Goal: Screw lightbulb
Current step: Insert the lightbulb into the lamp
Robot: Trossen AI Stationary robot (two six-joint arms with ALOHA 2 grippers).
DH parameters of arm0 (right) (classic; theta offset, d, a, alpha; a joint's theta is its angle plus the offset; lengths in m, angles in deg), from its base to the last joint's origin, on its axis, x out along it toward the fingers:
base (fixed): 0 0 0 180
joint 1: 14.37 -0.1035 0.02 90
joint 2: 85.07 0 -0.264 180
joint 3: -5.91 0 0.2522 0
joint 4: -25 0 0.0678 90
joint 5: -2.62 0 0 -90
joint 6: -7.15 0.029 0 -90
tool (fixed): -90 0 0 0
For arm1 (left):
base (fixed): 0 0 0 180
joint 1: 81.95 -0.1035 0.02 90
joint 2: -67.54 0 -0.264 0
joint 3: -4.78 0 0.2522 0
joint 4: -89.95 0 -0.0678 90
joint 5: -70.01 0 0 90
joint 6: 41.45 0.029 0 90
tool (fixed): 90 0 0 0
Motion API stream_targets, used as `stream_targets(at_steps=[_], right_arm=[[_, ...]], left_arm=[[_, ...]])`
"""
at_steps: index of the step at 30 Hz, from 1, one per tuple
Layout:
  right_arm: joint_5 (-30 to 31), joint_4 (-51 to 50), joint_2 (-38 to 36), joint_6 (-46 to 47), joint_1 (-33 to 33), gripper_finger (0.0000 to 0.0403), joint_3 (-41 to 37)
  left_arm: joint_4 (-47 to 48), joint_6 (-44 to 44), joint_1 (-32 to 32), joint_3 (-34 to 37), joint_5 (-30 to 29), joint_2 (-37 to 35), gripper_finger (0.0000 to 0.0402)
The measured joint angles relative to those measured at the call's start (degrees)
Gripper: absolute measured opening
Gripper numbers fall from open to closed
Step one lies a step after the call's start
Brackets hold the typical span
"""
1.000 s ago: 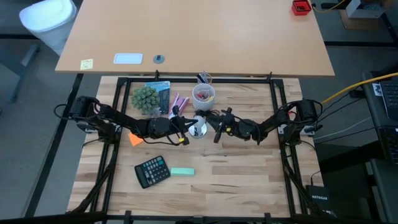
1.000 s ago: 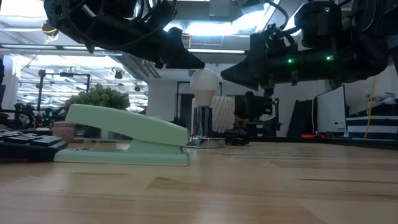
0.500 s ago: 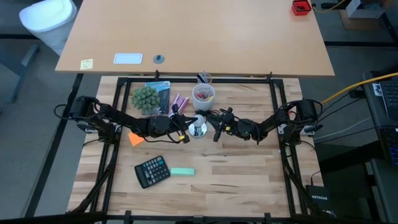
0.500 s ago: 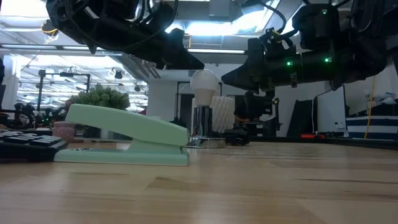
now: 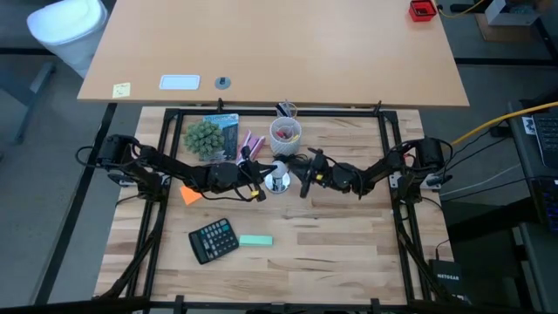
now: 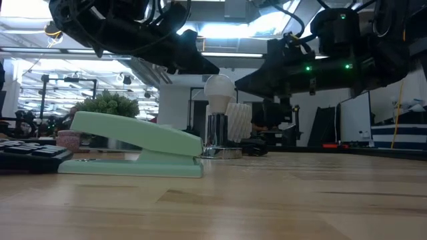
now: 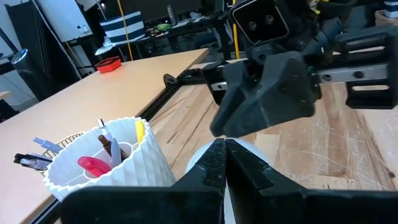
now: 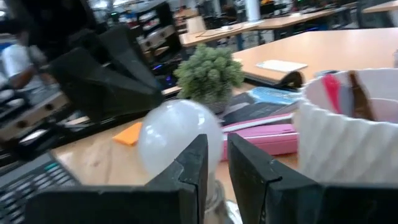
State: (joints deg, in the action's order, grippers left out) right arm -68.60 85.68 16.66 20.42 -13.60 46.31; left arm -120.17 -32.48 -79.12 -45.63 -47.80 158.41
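1. Two grippers met at the centre of the high view. The left gripper (image 5: 258, 180) had its fingers pressed together with nothing between them, as its wrist view showed, the two dark fingers (image 7: 214, 163) touching along their length.
2. The right gripper (image 5: 302, 181) had its fingers slightly apart, with a narrow gap between them in its wrist view and nothing held in it.
3. The lightbulb (image 5: 277, 171) stood between the two grippers in the high view, upright on a shiny silver base (image 6: 215, 152) that was plain in the low view at centre frame.
4. In the right wrist view the lightbulb (image 8: 178, 135) sat just beyond the fingertips, left of the gap, not between the fingers.
5. In the left wrist view only a pale edge of the lightbulb (image 7: 249, 149) showed behind the closed fingers, with the right arm's dark body above it.
6. The low view showed the left fingertips at about the bulb's top and the right ones level with its glass, and whether either touched the bulb could not be told.
7. The low view also showed a mint-green stapler (image 6: 133, 155) at lower left, in front of the bulb.
8. The high view placed the calculator (image 5: 213, 239) lower left of centre, and a white ribbed cup (image 5: 285, 133) of pens and a small green plant (image 5: 202, 137) above the grippers.
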Motion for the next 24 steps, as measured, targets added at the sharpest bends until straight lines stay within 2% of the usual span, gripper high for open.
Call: stream_targets(at_steps=[4, 13, 24], right_arm=[[-2.7, -1.6, 0.0, 0.0, 0.0, 0.0064, 1.5], [-5.4, -13.4, 0.0, 0.0, -0.1, 0.0064, 7.0], [-5.0, -13.0, 0.0, 0.0, -0.1, 0.0064, 7.1]], left_arm=[[0.0, 0.0, 0.0, 0.0, -0.1, 0.0, 0.0001], [0.4, 0.0, 0.0, 0.0, 0.1, 0.0, 0.0001], [0.1, 0.9, 0.0, 0.0, 0.0, 0.0, 0.0001]])
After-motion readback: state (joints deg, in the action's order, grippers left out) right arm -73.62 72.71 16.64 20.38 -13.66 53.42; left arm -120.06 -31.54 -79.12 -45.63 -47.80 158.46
